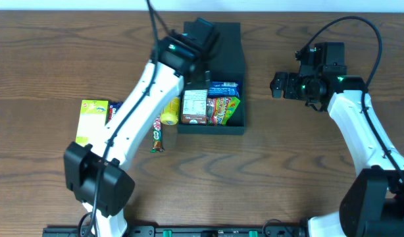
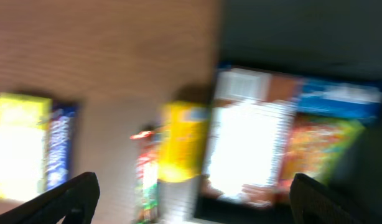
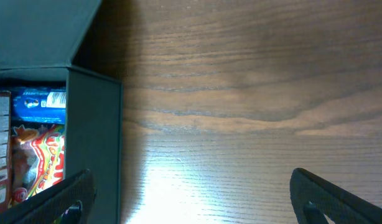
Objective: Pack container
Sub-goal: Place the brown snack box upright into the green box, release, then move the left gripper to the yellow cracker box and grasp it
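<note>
Container (image 1: 228, 46) sits upper centre of frame, lid flap open, packets filling its lower end. Left hand (image 1: 201, 36) hovers over the container's upper left, fingers spread wide, nothing held. Right hand (image 1: 281, 85) is right of centre over bare tabletop (image 1: 307, 178), open and empty. Likely next pick is the yellow packet (image 1: 169, 113) just beside the container's left wall. Come down across its narrow side and keep clear of that wall.

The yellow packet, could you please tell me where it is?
Overhead, the yellow packet lies just left of the box, beside the candy bar.
</note>
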{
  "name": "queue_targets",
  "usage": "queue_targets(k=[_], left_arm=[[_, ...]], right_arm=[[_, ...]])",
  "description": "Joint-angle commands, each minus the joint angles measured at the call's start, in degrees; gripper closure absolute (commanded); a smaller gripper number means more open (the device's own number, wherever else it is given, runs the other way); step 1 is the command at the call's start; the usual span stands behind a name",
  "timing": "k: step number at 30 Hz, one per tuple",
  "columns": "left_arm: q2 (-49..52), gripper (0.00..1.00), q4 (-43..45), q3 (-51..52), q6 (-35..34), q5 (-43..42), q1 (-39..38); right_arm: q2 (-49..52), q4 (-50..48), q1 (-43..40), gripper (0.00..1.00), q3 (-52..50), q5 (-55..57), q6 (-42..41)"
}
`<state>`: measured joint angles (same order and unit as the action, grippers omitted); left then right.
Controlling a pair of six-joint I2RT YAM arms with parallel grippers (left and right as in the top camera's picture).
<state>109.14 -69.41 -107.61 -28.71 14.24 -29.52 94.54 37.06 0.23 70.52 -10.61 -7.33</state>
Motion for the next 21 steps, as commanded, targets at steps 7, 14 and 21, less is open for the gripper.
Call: queue_targets(k=[7, 14, 21], left_arm=[[-0.8, 0.0, -11.8, -0.5, -2.4, 4.9, 16.7], [-7.4, 0.0, -13.2, 2.3, 4.4, 2.2, 24.1], [-21.5, 0.04, 2.8, 25.7, 12.1, 2.0, 30.0]], right_arm=[[-0.5, -0.8, -0.4, 0.01, 0.7, 0.1, 0.5], [-0.5, -1.9, -0.4, 0.01, 0.7, 0.0, -1.0], [-0.5, -2.3, -0.3, 0.01, 0.7, -0.4, -1.5]])
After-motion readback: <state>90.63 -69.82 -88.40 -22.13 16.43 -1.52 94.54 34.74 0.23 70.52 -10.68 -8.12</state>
